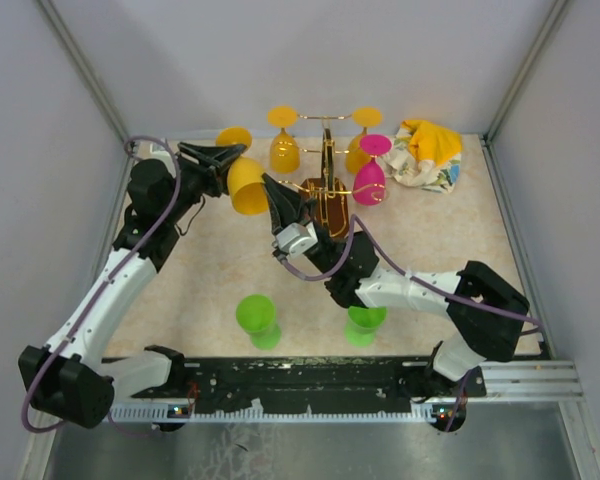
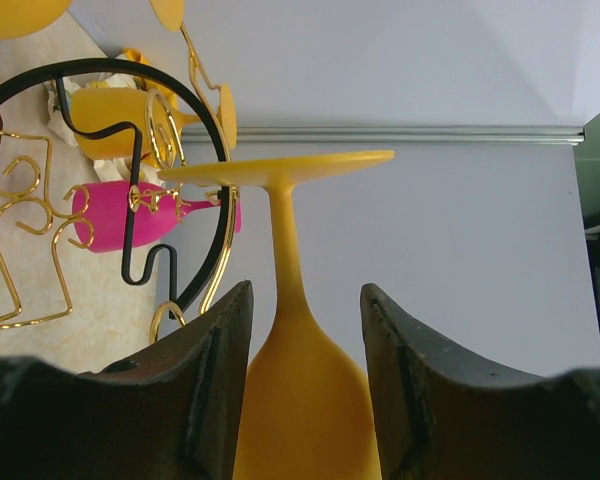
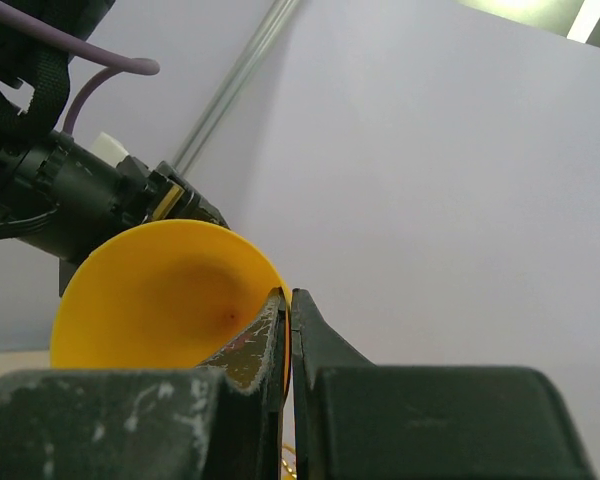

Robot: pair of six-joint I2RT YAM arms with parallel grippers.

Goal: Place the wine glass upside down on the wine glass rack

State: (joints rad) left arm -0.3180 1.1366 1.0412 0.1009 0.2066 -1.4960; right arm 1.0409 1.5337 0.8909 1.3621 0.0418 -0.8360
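A yellow wine glass (image 1: pixel 248 188) hangs in the air on its side left of the wine glass rack (image 1: pixel 327 190), a gold wire stand on a dark brown base. My left gripper (image 1: pixel 237 158) is closing round the narrow lower bowl by the stem (image 2: pixel 305 400), with the glass's foot pointing away and the gold wires (image 2: pixel 10 230) to the left behind it. My right gripper (image 1: pixel 268 182) is shut on the glass's rim; in the right wrist view its fingertips (image 3: pixel 288 295) pinch the rim of the yellow bowl (image 3: pixel 160 290).
Two yellow glasses (image 1: pixel 283 150) (image 1: pixel 358 150) and a pink glass (image 1: pixel 370 180) hang upside down on the rack. Two green glasses (image 1: pixel 257 318) (image 1: pixel 365 322) stand near the front. A yellow and white cloth (image 1: pixel 428 155) lies at the back right. Grey walls enclose the table.
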